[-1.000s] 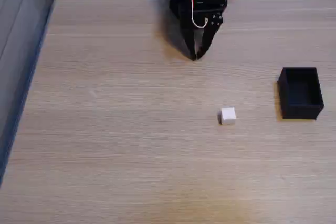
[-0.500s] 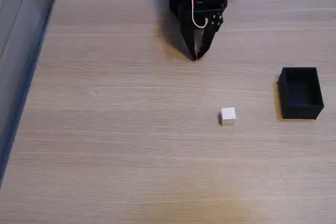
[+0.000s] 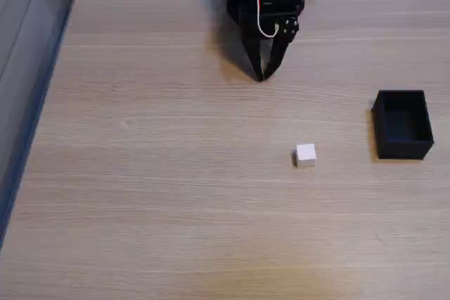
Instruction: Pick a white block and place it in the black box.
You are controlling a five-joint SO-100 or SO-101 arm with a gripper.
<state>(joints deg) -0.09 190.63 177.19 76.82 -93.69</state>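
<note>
Woodgrain table (image 3: 176, 173) — matte white block (image 3: 305, 154), thin-walled black box (image 3: 402, 124); gripper (image 3: 261, 76) seemingly pressed together.

No words, numbers, labels or signs to read anywhere in fixed view. Things along top edge of frame too blurry to tell if they carry any writing.

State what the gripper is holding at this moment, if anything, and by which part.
Nothing is held. The gripper has its fingers closed together on nothing; the white block lies apart on the table.
</note>
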